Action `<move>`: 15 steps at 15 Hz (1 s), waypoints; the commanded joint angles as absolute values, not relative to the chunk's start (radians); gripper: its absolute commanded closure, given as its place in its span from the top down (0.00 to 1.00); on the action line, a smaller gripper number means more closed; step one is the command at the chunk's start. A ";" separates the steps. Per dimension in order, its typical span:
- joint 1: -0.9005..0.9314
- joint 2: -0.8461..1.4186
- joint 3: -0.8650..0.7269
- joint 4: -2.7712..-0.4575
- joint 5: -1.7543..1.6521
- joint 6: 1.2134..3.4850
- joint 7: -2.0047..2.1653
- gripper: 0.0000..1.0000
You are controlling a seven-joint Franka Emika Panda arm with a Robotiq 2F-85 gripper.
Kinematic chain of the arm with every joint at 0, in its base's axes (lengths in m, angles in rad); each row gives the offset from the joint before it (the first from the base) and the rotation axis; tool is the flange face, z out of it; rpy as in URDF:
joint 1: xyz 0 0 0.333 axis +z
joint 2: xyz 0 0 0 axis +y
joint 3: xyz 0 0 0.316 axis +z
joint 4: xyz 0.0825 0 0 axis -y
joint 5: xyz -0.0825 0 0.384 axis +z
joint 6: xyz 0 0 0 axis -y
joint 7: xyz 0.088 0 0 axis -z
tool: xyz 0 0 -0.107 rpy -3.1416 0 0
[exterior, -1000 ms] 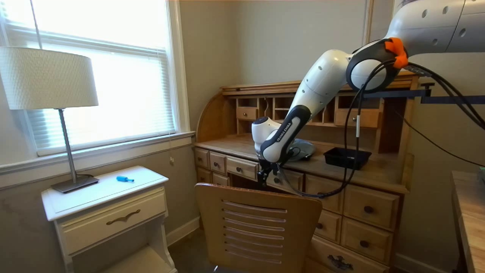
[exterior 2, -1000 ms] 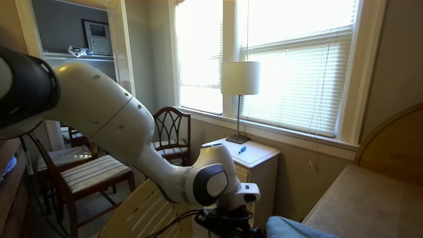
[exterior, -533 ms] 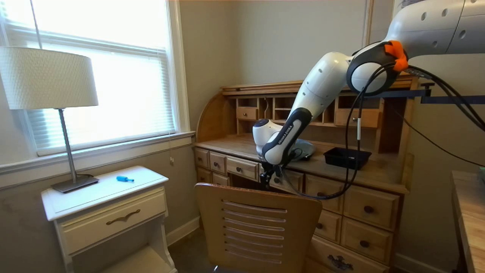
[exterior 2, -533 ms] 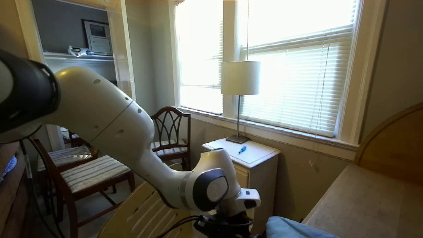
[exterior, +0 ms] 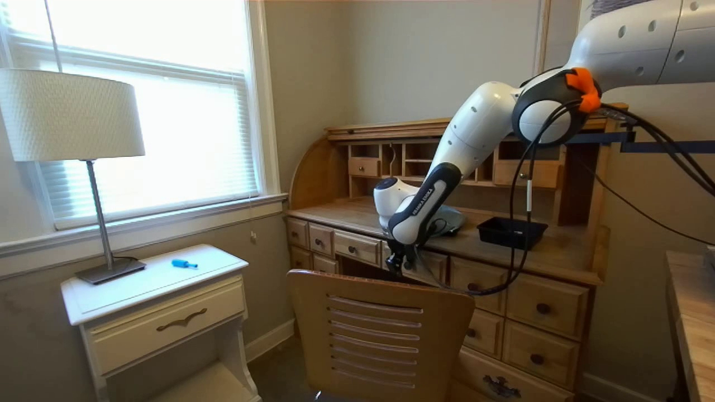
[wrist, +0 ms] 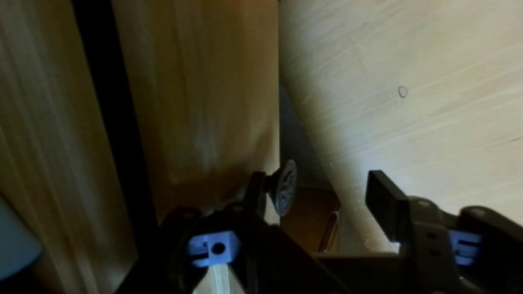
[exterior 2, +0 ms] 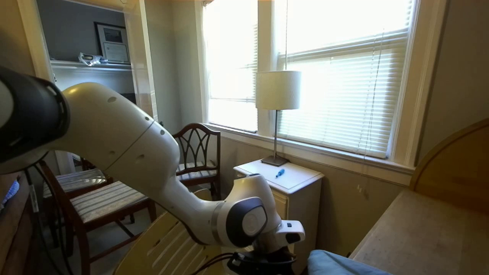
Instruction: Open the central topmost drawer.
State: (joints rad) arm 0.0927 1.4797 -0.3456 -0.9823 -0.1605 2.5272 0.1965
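Wrist view: gripper [wrist: 316, 198] at the desk [exterior: 313, 181], fingers [wrist: 386, 208] spread well apart, gripping nothing; dark knob [wrist: 286, 188] sits in the gap, right by one of them, can't tell if touching. Knob's on the central topmost drawer [exterior: 437, 262], just under the desktop [exterior: 352, 214] & above the knee hole [exterior: 357, 269]; can't tell if it's out at all.

In the way: light-wood chair [exterior: 375, 338], slotted back square in front of the knee hole, top edge just below the gripper in an exterior view. Cables [exterior: 495, 288] loop down in front of the side drawers [exterior: 561, 304]. Soft-looking blue-grey thing [exterior: 444, 221] on desktop behind the arm [exterior: 475, 120]. Off to the left in one exterior view, near the middle in the other, white nightstand [exterior: 215, 265] w/ lamp [exterior: 72, 114] + small blue item [exterior: 183, 263] on top. Bkgd in an exterior view: dark-framed chairs [exterior 2: 110, 200] w/ striped seats.

Containers: black tray [exterior: 494, 236] on desktop, inside too dark to tell. Pigeonholes [exterior: 419, 170] above, partly hidden by arm. Desk's side drawers look closed. Closet shelf [exterior 2: 114, 68] w/ plastic-wrapped item [exterior 2: 91, 58] & pic frame [exterior 2: 113, 43].

Writing: FRANKA EMIKA on arm. White tag [exterior: 529, 195] on a cable & sheet [exterior 2: 117, 52] in the frame too small to read.
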 commanded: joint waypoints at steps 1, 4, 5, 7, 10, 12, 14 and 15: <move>0.082 1.518 -0.344 -0.916 -0.165 2.523 0.180 0.36; 0.086 1.511 -0.345 -0.912 -0.157 2.526 0.184 0.15; 0.087 1.507 -0.339 -0.911 -0.151 2.529 0.183 0.09; 0.094 1.497 -0.319 -0.915 -0.143 2.545 0.168 0.01; 0.108 1.493 -0.272 -0.904 -0.133 2.566 0.131 0.03; 0.122 1.494 -0.213 -0.887 -0.130 2.591 0.099 0.00; 0.135 1.496 -0.121 -0.870 -0.136 2.618 0.050 0.00; 0.136 1.502 -0.078 -0.856 -0.138 2.625 0.018 0.00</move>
State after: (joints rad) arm 0.1331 1.4769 -0.1745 -0.9088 -0.1568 2.5976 0.1081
